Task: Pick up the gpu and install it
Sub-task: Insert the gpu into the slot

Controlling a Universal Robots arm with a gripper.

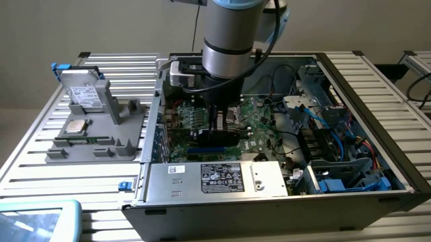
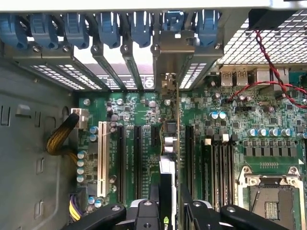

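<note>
Slatted metal bench (image 1: 27, 166) carries an open PC case (image 1: 269, 217) lying on its side, w/ a grey parts holder (image 1: 121, 146) at the ext. view's left holding a hard drive (image 1: 88, 93) & RAM stick (image 1: 81, 139). Arm reaches down into the case. The fingers (image 2: 152, 206) are clamped on the gpu (image 2: 167, 179), one each side. Card is held edge-on just over the motherboard (image 2: 240, 120), approx mid-board among the black expansion slots (image 2: 136, 158). Its silvery bracket (image 2: 177, 43) sits up by the blue rear latches (image 2: 110, 28). Step in hand, as I read it: pickup done, install under way, card low at the slot. Can't tell if the edge connector is in yet. Seating prob. calls for a straight push down, card square to the slot, bracket kept in its rear opening.
</note>
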